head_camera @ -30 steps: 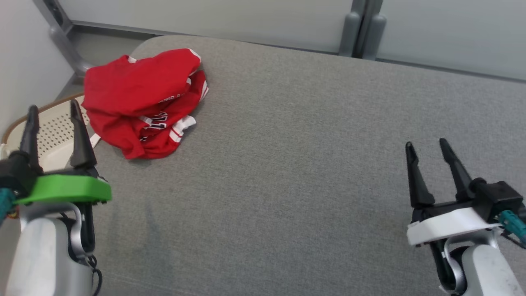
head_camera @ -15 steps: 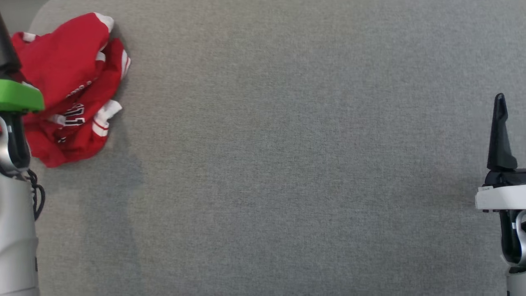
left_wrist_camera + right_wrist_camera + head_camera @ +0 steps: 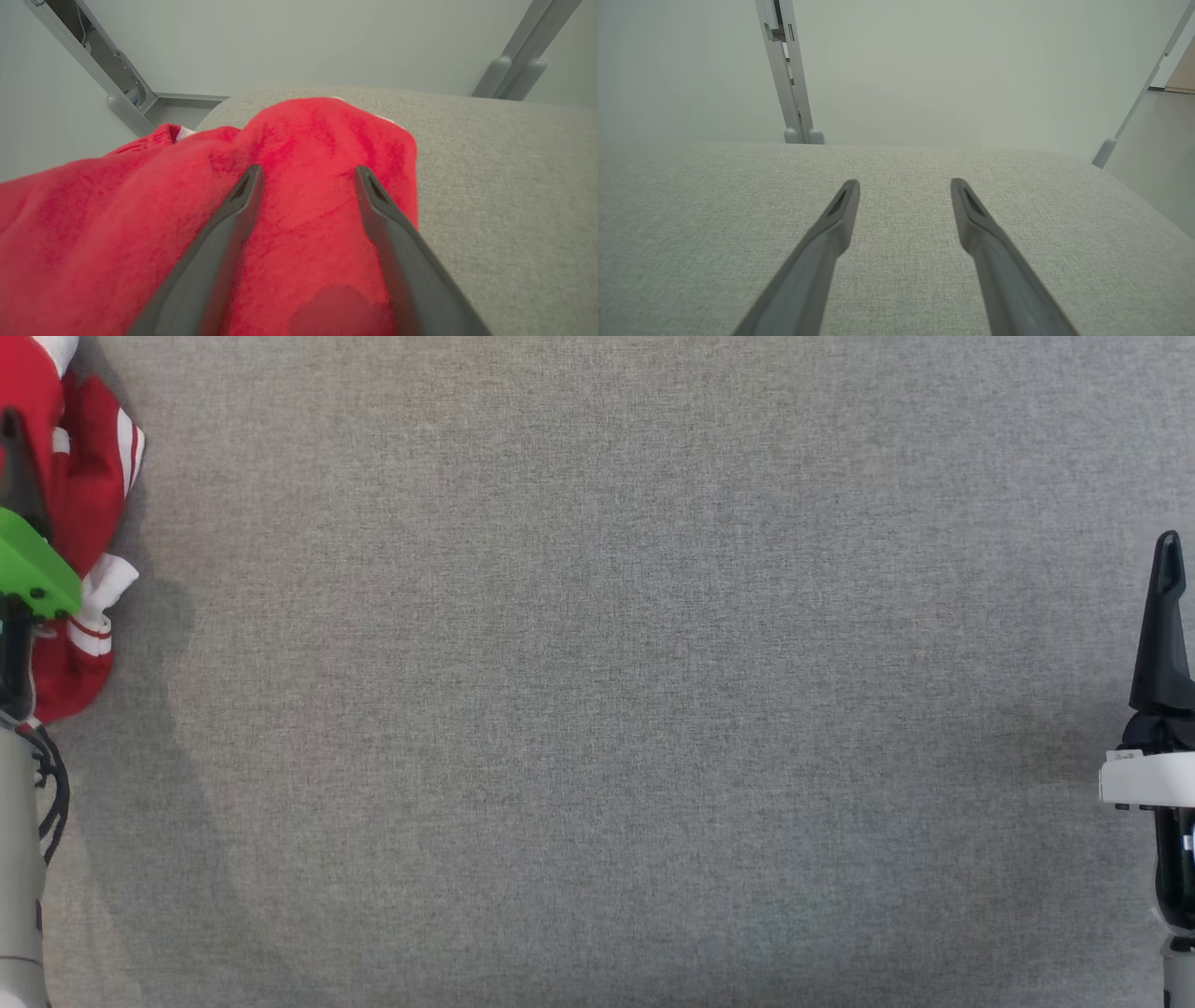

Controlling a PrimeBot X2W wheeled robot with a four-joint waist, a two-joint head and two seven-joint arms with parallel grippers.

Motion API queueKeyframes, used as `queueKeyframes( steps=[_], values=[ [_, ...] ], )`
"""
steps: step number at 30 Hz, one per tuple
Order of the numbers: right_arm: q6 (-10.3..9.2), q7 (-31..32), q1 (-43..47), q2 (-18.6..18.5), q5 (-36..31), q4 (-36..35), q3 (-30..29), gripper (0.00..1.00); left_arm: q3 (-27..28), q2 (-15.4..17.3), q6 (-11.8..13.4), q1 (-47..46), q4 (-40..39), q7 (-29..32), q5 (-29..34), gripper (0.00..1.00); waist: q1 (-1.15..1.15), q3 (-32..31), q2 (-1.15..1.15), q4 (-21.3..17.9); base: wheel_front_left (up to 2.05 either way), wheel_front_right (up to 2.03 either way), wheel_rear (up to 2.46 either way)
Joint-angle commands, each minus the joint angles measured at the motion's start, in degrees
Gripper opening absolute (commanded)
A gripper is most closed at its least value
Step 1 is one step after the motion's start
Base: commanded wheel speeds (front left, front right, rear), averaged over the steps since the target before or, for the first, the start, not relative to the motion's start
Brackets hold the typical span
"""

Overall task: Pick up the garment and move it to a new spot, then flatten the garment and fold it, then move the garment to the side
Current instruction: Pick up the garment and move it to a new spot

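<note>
On the grey woven surface (image 3: pixel 597 709): broad, flat, with rounded corners. Pale wall (image 3: pixel 948 70) runs behind it, with a grey metal post (image 3: pixel 787 74) standing at the far edge.

Garment (image 3: pixel 303 140): red knit with white striped trim, crumpled in a loose heap and not spread. It lies near the surface's far left corner. In the head view it sits at the left edge, partly behind the left arm's green mount (image 3: pixel 33 569).

Left gripper (image 3: pixel 308 169): fingers spread apart, nothing between them. It is angled down over the top of the heap, with red cloth under both fingers. Cannot tell whether the tips touch the cloth.

Right gripper (image 3: pixel 904 181): fingers likewise apart and empty, pointing across bare grey fabric toward the far wall. In the head view one dark finger rises above its white mount (image 3: pixel 1144 777) at the right edge, well apart from the garment.
</note>
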Motion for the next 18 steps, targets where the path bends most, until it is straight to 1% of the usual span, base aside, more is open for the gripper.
queueKeyframes(
  steps=[1,4,5,6,7,13,15,18],
  values=[
    [0.03,0.2,-0.9,0.1,-0.2,-0.4,0.1,1.0,-0.6,0.6,-0.4,-0.5,1.5,2.1,-0.2,1.0,-0.01,0.4,0.0,0.0,0.0,0.0,0.0],
    [0.03,0.4,-1.2,0.2,-0.1,-0.5,0.6,1.0,-1.0,0.4,-0.7,-0.7,4.2,4.8,-1.1,1.0,-0.01,0.6,0.0,0.1,0.0,0.0,0.0],
    [0.03,0.3,-1.2,0.2,-0.1,-0.5,0.6,1.0,-1.1,0.2,-0.8,-0.7,4.8,5.2,-1.4,0.7,-0.01,0.6,0.0,0.2,0.0,0.0,0.0],
    [0.03,0.3,-1.3,0.3,0.1,-0.4,0.9,1.0,-1.1,0.2,-0.8,-0.9,5.3,5.2,-1.5,0.22,-0.01,0.6,0.0,0.2,0.0,0.0,0.0],
    [0.03,0.4,-1.3,0.3,0.2,-0.3,1.0,1.0,-1.2,0.3,-0.9,-0.9,5.8,5.2,-1.6,0.0,-0.01,0.6,0.0,0.2,0.0,0.0,0.0],
    [0.03,0.0,-1.9,0.3,0.6,0.9,1.4,1.0,-1.5,0.6,-0.7,-1.3,8.8,3.2,-1.6,0.0,-0.01,-0.2,0.0,0.1,0.0,0.0,0.0],
    [0.03,-0.2,-2.0,0.4,0.8,1.3,1.6,1.0,-1.6,1.1,-0.8,-1.5,9.0,1.1,-1.2,0.0,-0.01,-0.8,0.0,0.0,0.0,0.0,0.0],
    [0.03,-0.7,-1.8,0.7,0.9,2.3,2.1,1.0,-1.6,1.6,-0.3,-2.2,8.6,-3.3,-0.5,0.0,-0.01,-2.4,0.0,0.0,0.0,0.0,0.0]
  ],
)
